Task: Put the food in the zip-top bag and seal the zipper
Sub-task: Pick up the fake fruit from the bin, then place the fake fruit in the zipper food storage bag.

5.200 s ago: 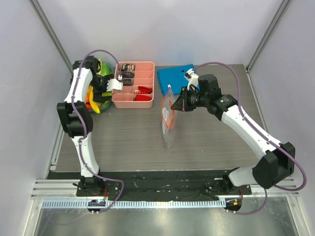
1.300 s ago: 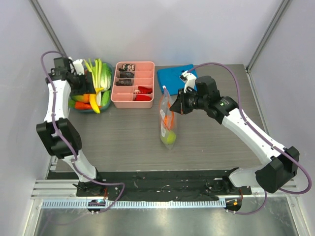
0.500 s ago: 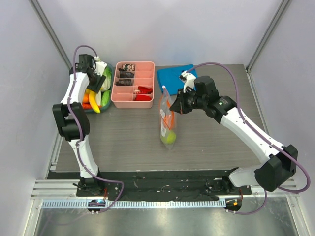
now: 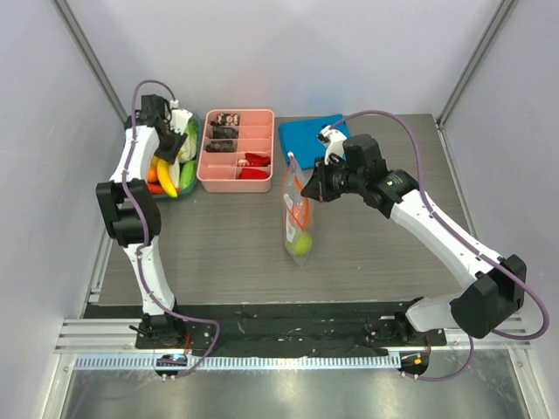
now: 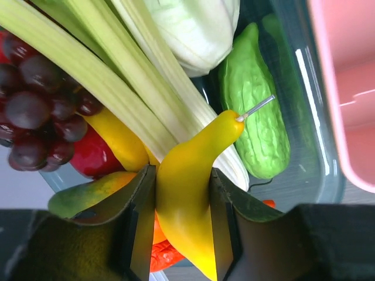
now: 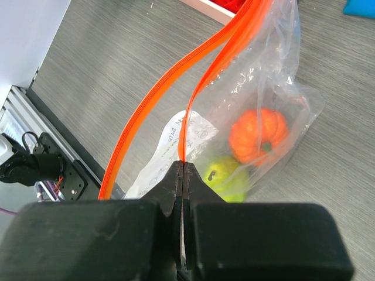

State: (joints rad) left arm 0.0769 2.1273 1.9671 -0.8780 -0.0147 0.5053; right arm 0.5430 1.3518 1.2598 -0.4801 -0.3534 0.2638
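Note:
My left gripper [image 5: 181, 172] is down in the bowl of food [image 4: 166, 170], both fingers pressed against the sides of a yellow banana [image 5: 187, 199]. Around it lie purple grapes [image 5: 35, 117], pale green stalks [image 5: 99, 70], a cabbage [image 5: 193, 29] and a bumpy green gourd [image 5: 258, 111]. My right gripper [image 6: 183, 167] is shut on one lip of the orange-red zipper [image 6: 164, 88], holding the clear zip-top bag [image 4: 299, 218] upright with its mouth apart. Inside the bag sit an orange pumpkin [image 6: 258, 134] and a green pear [image 6: 225, 175].
A pink compartment tray [image 4: 210, 183] stands right of the bowl, whose glass rim [image 5: 316, 117] nearly touches it. A folded blue cloth [image 4: 306, 135] lies behind the bag. My right arm reaches across the table's right half.
The green pear went into the bag and my left arm swung back to the bowl. In the last half second its jaws closed in on the banana; the right arm and bag stayed still.

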